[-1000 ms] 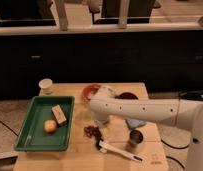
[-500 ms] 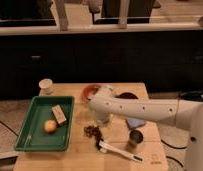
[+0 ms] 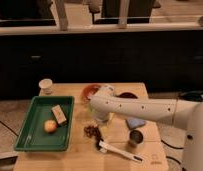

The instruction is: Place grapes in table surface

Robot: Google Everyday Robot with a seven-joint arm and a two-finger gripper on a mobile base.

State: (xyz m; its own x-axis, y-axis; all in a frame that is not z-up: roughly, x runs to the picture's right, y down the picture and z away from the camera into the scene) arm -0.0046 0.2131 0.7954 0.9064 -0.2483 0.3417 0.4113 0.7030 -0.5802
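Observation:
The grapes (image 3: 92, 131), a small dark reddish-purple cluster, lie on the light tan wooden table surface (image 3: 80, 159), just right of the green tray. My white arm reaches in from the right. Its gripper (image 3: 100, 119) hangs just above and slightly behind the grapes. It does not touch them.
A green tray (image 3: 30, 140) at the left holds an orange round fruit (image 3: 50, 126) and a tan block (image 3: 59, 114). A white cup (image 3: 45, 85), a red bowl (image 3: 89, 91) and a dark bowl (image 3: 128, 95) stand at the back. A blue cloth (image 3: 136, 123), a metal cup (image 3: 136, 137) and a white utensil (image 3: 120, 150) lie to the right and front.

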